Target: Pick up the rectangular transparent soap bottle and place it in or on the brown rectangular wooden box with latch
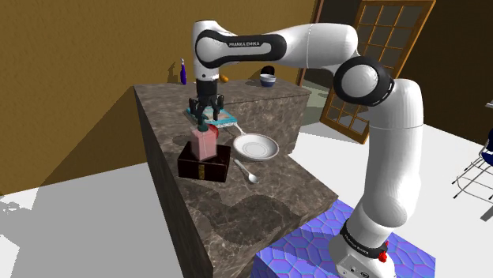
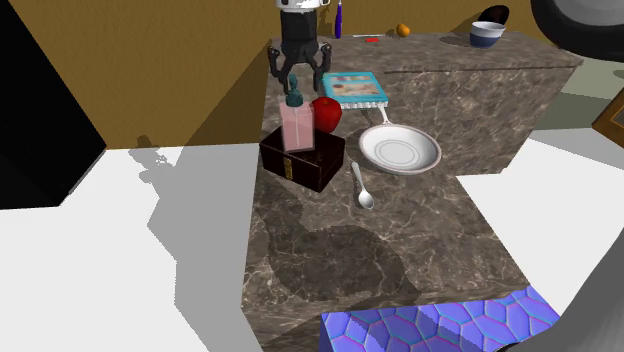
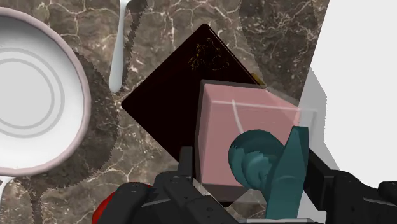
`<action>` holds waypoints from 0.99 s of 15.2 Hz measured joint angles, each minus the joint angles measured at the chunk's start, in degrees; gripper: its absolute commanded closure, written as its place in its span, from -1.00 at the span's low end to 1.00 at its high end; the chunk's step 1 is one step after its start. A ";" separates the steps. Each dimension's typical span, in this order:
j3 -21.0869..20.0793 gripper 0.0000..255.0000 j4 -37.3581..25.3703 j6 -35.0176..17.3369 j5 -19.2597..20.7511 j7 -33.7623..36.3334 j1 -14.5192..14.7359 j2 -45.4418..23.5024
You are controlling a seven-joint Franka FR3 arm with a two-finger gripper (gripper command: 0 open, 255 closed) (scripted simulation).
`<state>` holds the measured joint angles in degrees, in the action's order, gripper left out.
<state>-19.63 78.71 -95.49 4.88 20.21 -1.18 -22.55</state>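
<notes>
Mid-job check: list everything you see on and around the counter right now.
soap bottle: 1, pink with teal pump, upright on the box
box: 1, dark brown, near the counter's edge
pan: 1, white, beside the box
spoon: 1, pale, between box and pan, nearer the stand
apple: 1, red, behind the box
teal-edged flat item: 1, beyond the apple
bowl: 1, blue and white, raised back ledge
orange: 1, orange, back ledge
purple bottle: 1, purple, back ledge
counter: 1, dark marble
stand: 1, blue hexagon pattern
arm: 1, white
gripper: 1, black, open, just above the pump
</notes>
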 measured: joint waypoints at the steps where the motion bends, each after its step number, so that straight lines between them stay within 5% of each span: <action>1: 0.02 -1.00 0.04 -0.01 0.01 0.00 -0.01 -0.05; 5: 0.01 -1.00 -1.32 1.07 0.09 0.04 0.14 -0.36; 9: 0.06 -1.00 -9.93 7.78 0.60 -0.04 0.92 -2.23; 15: 0.03 -1.00 -11.02 8.70 0.68 0.10 1.14 -2.48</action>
